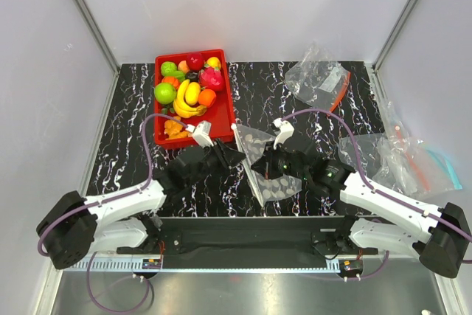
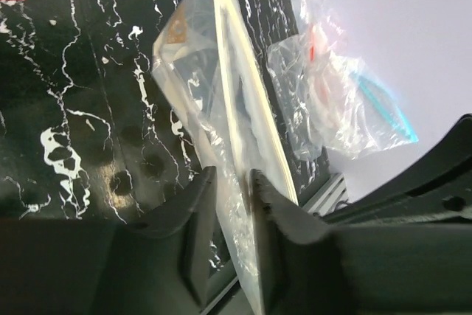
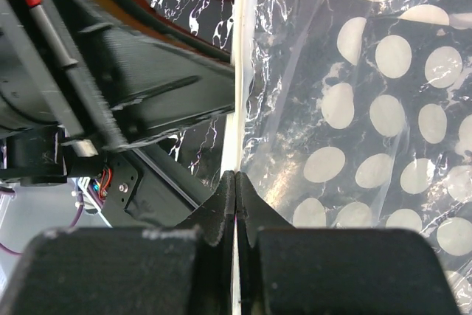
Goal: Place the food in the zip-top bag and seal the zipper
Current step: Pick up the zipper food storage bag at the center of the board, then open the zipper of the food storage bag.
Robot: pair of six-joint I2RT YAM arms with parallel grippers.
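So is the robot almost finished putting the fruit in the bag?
Not nearly. Done: nothing visible; the banana bunch, green apple and orange sit in the red tray. In hand: the right arm's fingers pinch the dotted bag; the left's are closing on it. Left: filling and sealing it.

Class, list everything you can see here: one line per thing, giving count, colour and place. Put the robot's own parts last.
Tray: one, red, far left of table.
Toy fruit: a pile, green, yellow, orange, red, pink, inside the tray; banana bunch in the middle.
Dotted bag: one, clear with white dots, centre, held up by the right gripper.
Spare bags: several, clear with orange, pink or blue strips, far right and right edge.
Table: one, black marbled.
Left gripper: black, closing on the dotted bag.
Right gripper: black, shut on the bag's edge.
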